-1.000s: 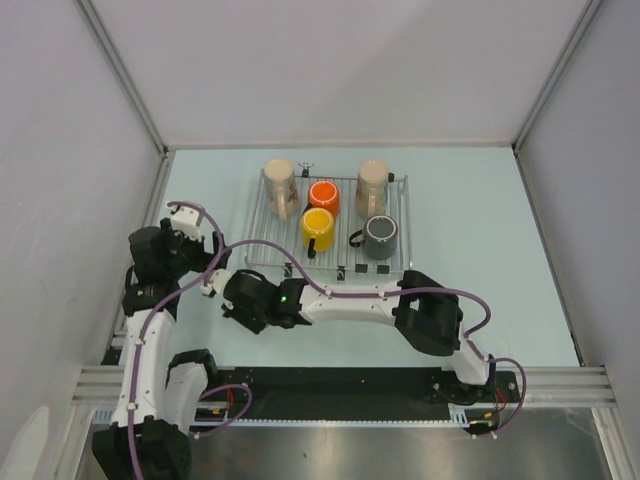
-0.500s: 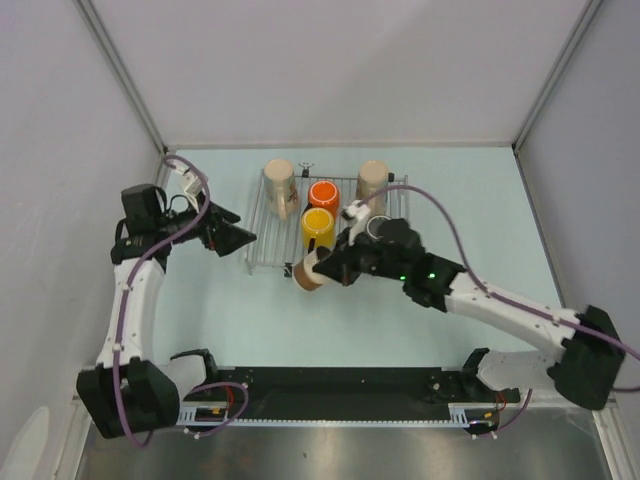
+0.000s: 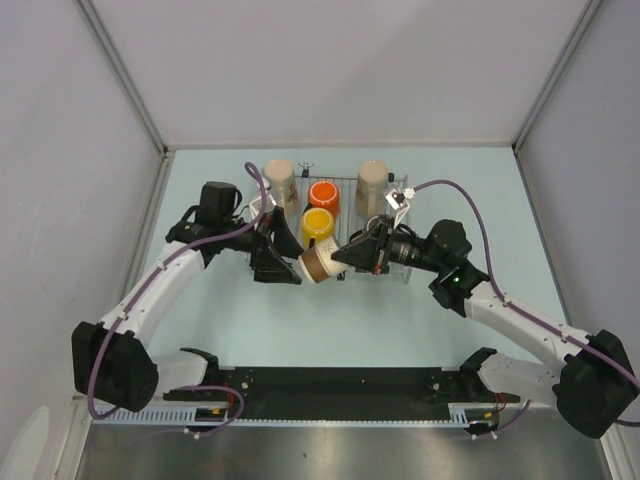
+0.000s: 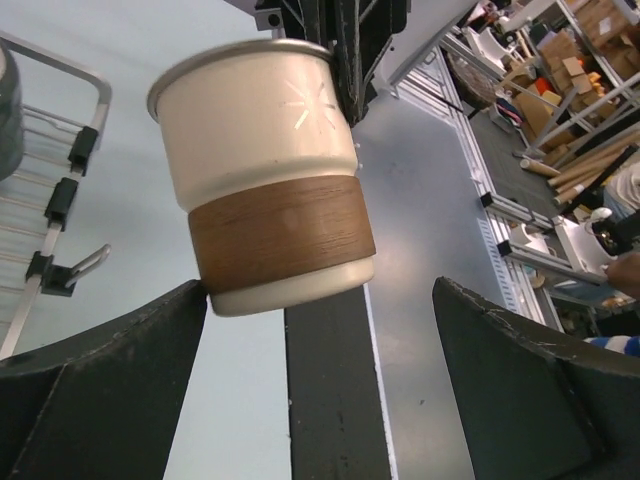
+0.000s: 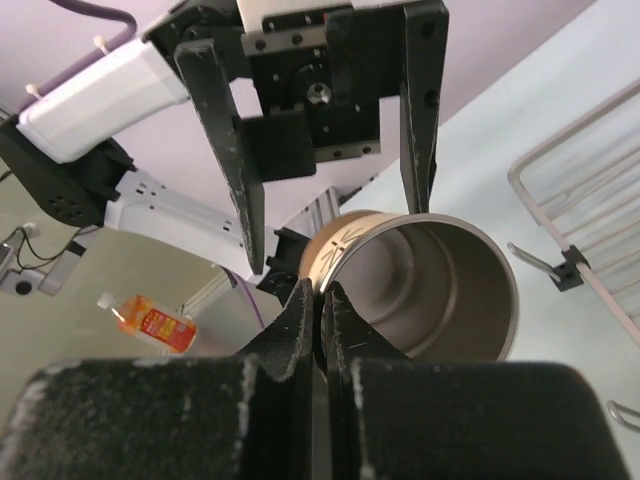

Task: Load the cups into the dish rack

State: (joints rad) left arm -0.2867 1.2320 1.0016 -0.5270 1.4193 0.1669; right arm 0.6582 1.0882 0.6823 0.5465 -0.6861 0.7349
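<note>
Pinching the rim of the cup (image 5: 430,290), the right claw (image 5: 320,300) is clenched, with one finger inside the wall and one outside. Only the right wrist view shows this grip and the cup's bare steel interior. The left wrist view shows the outside instead: cream wall, brown band, faint star mark. The left claw (image 4: 320,290) is released, its fingers (image 4: 110,380) spread wide to either side of the cup's base. One fingertip sits just beside the base edge; contact cannot be confirmed. The top view alone gives the layout: the cup lies on its side between the two claws, base towards the left claw, over the desk (image 3: 220,310) at the front edge of the rack (image 3: 348,212). In the rack that view shows a beige mug (image 3: 280,180) at back left, a second beige mug (image 3: 372,180) at back right, an orange-red cup (image 3: 323,194) between them, and a yellow cup (image 3: 318,224) in front of it.
</note>
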